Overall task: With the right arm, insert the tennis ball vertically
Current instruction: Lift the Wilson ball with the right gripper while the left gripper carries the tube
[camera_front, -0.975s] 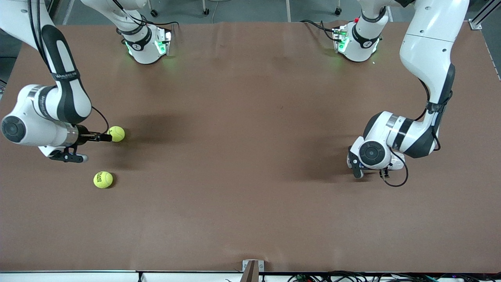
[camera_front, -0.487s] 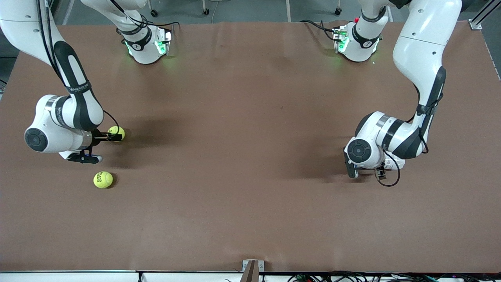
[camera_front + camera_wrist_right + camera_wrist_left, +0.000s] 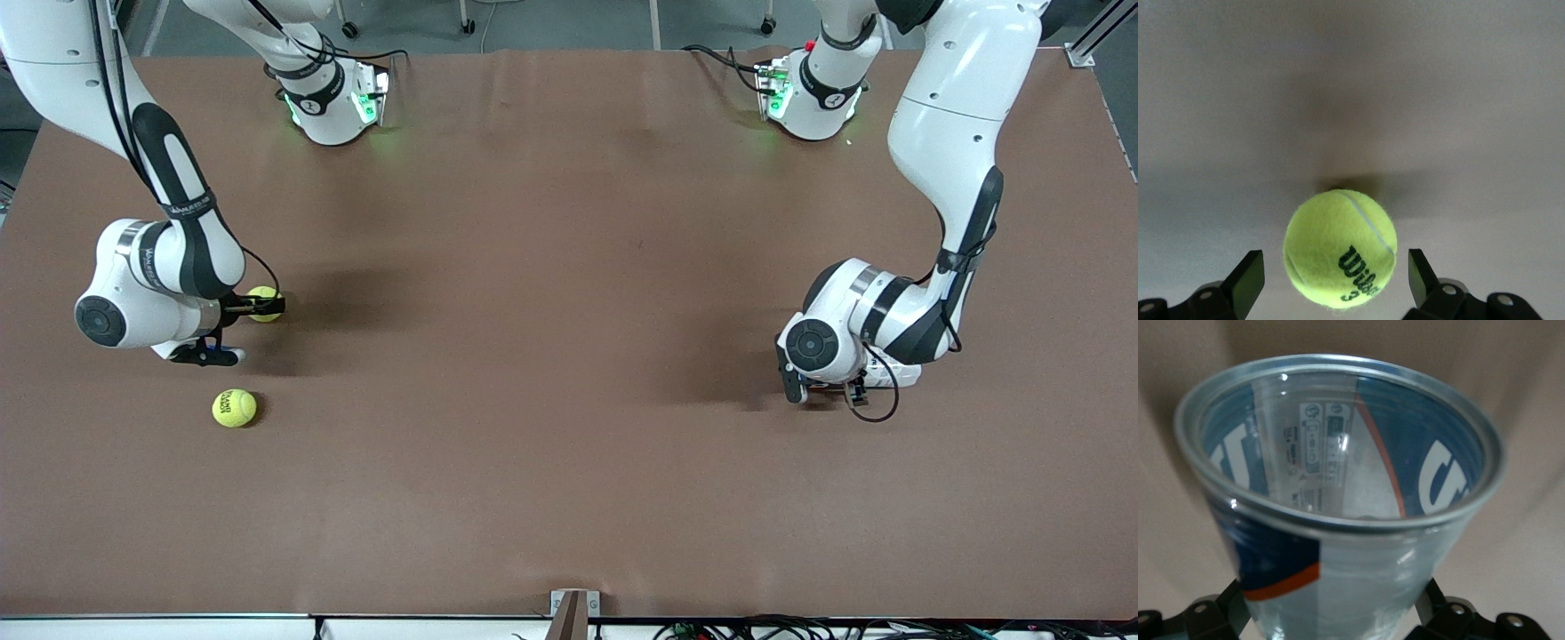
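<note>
Right gripper (image 3: pixel 1336 283) low at the right arm's end of the brown table (image 3: pixel 551 356), fingers apart around a yellow tennis ball (image 3: pixel 1340 257) but not touching it, second ball (image 3: pixel 234 408) nearer the front camera, left gripper (image 3: pixel 1338 620) open around a clear can (image 3: pixel 1338 513).

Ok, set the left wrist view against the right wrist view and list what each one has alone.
Left wrist only: a clear can, open mouth toward the camera, between the fingers of the open left pincer.
Right wrist only: a ball resting on the table between the open right pincer, with gaps on both sides.
Both: the brown table.
</note>
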### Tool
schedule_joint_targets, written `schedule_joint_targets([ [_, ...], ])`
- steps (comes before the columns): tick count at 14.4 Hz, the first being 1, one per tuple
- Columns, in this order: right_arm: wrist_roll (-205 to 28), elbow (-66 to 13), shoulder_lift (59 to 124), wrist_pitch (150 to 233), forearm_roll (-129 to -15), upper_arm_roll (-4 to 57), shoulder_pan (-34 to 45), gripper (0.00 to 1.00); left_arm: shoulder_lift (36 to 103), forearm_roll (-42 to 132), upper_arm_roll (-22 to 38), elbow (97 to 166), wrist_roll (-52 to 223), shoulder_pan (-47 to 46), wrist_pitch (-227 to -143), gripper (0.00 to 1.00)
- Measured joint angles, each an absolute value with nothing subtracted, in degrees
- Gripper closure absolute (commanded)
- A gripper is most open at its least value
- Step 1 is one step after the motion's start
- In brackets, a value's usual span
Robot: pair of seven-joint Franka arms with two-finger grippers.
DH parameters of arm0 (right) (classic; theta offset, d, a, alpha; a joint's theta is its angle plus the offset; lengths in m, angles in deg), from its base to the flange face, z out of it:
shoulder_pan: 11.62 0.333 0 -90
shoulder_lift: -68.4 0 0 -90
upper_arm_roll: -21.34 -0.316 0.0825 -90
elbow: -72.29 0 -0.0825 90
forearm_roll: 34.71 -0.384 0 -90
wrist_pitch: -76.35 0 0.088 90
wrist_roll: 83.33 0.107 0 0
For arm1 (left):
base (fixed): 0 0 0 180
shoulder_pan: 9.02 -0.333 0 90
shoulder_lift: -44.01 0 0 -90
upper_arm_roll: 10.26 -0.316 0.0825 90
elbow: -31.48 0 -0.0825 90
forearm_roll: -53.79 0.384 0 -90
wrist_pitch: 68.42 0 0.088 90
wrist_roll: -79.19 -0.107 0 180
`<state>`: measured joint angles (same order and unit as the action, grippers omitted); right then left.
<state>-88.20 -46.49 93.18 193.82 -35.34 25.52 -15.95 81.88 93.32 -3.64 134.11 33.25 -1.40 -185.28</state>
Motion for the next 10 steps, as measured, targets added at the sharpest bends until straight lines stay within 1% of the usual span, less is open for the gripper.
schedule_joint_targets([
  [3, -88.4, -46.8, 93.2, 193.4, -35.3, 25.5, -16.0, 0.43, 81.9, 93.5, -3.6, 134.1, 33.3, -1.4, -185.6, 0.14],
  [4, -88.4, -46.7, 93.1, 193.1, -35.3, 25.6, -16.0, 0.49, 81.9, 93.5, -3.6, 134.1, 33.3, -1.3, -185.8, 0.14],
  [6, -88.4, -46.7, 93.1, 193.1, -35.3, 25.6, -16.0, 0.66, 81.9, 93.6, -3.6, 134.1, 33.3, -1.3, -186.2, 0.19],
  [8, -88.4, -46.7, 93.1, 192.9, -35.3, 25.6, -16.0, 0.74, 81.9, 93.7, -3.6, 134.1, 33.3, -1.2, -186.2, 0.21],
  [10, -88.4, -46.0, 93.1, 191.6, -35.3, 25.6, -16.1, 0.77, 81.8, 93.7, -3.5, 134.0, 33.3, -1.1, -186.3, 0.23],
])
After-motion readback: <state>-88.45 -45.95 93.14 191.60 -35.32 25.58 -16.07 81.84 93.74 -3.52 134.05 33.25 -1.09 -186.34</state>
